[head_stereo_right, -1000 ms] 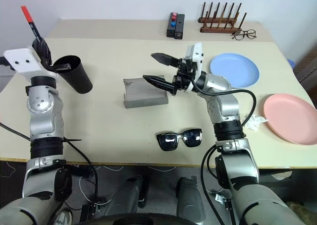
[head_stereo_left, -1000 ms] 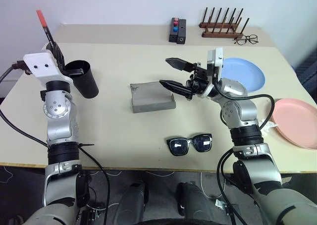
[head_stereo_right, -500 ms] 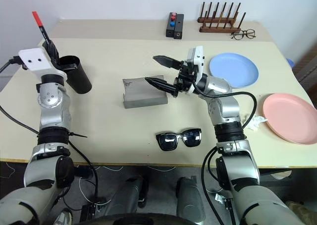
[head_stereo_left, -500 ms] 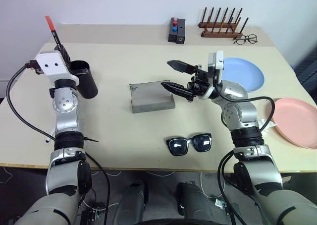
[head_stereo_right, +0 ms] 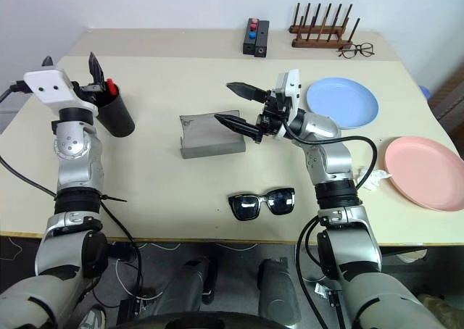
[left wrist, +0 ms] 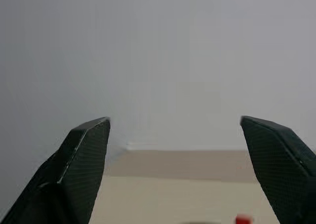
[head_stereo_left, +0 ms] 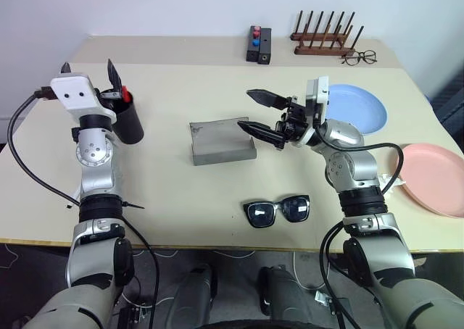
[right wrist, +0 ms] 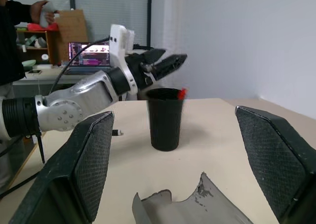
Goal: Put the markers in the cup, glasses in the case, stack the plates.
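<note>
**Red-ended marker sitting in the cup, both sets of jaws spread**

Left eye view: The left gripper [head_stereo_left: 88,67] is hovering at the upper left of the frame, just above the black cup [head_stereo_left: 125,119], with its jaws spread and holding nothing. The red end of a marker [head_stereo_left: 124,93] is poking out of the cup's mouth. The right gripper [head_stereo_left: 261,111] is reaching in from the right toward the middle of the frame, its jaws spread and empty, hanging over the right edge of the grey case [head_stereo_left: 222,142]. The case is lying in the middle of the tabletop [head_stereo_left: 174,191]. The black sunglasses [head_stereo_left: 278,210] are lying below the case, near the front edge. The blue plate [head_stereo_left: 359,108] is resting at the upper right, and the pink plate [head_stereo_left: 433,177] is sitting close to it at the right edge. A small black box [head_stereo_left: 259,45], a wooden rack [head_stereo_left: 324,35] and wire-rimmed spectacles [head_stereo_left: 360,56] are lining the far edge.

Left wrist view: The left fingers [left wrist: 74,169] are standing wide apart against a pale wall; the marker's red tip is showing at the bottom.

Right wrist view: Between the spread right fingers [right wrist: 84,169] the cup is standing upright in the middle, the left gripper just above it. A person [right wrist: 15,31] is standing at the upper left.
</note>
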